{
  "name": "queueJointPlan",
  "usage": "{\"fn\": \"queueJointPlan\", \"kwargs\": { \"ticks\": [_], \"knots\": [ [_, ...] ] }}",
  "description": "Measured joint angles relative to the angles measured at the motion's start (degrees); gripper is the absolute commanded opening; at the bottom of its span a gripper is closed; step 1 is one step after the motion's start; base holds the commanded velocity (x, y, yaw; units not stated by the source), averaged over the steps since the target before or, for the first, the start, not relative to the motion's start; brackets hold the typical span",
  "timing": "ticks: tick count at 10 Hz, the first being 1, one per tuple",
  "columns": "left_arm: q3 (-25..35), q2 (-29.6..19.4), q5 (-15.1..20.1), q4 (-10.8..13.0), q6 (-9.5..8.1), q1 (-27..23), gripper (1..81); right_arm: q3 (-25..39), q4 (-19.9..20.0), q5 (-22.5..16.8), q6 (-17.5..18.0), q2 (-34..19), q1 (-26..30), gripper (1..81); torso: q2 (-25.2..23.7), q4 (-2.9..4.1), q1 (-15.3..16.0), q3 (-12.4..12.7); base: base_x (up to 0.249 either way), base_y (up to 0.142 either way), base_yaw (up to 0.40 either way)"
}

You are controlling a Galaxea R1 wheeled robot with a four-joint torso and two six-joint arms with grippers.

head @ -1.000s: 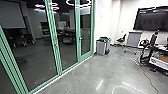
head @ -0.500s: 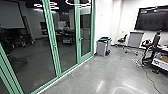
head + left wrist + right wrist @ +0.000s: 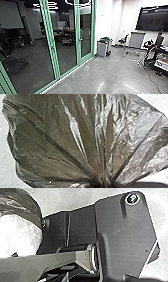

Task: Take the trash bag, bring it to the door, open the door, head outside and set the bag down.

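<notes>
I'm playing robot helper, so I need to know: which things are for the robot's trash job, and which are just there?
For the job:
trash bag, its plastic bunched together
green-framed glass door, probably the one to open

Just there:
grey bin
office chair
big wall screen
grey panel

Site: office interior, open-plan type. Evidence, 12 o'clock taken as straight ahead: green-framed glass partition (image 3: 51,45), 10 to 12 o'clock; pale screen (image 3: 11,15) and ring-shaped lights (image 3: 78,3) seen through or reflected in it, cannot tell which. Large dark wall display (image 3: 152,18), 2 o'clock. Wheeled chair (image 3: 122,41) near a grey panel on a stand (image 3: 136,40), 1 o'clock. Cable (image 3: 150,78) along smooth grey floor (image 3: 87,82), 2 o'clock. White walls (image 3: 106,22), 12 to 1 o'clock.
</notes>
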Motion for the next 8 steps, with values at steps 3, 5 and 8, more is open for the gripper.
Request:
{"fn": "queueJointPlan", "kwargs": {
  "ticks": [3, 5, 8],
  "knots": [
    [0.0, 0.0, 0.0, 0.0, 0.00, 0.0, 1.0, 0.0, 0.0, 0.0, 0.0, 0.0, 0.0, 81.1, 0.0, 0.00, 0.0, 0.0, 0.202, 0.000, 0.000],
    [0.0, 0.0, 0.0, 0.0, 0.00, 0.0, 1.0, 0.0, 0.0, 0.0, 0.0, 0.0, 0.0, 81.1, 0.0, 0.00, 0.0, 0.0, 0.200, 0.000, 0.000],
    [0.0, 0.0, 0.0, 0.0, 0.00, 0.0, 1.0, 0.0, 0.0, 0.0, 0.0, 0.0, 0.0, 81.1, 0.0, 0.00, 0.0, 0.0, 0.195, 0.000, 0.000]
  ]
}}
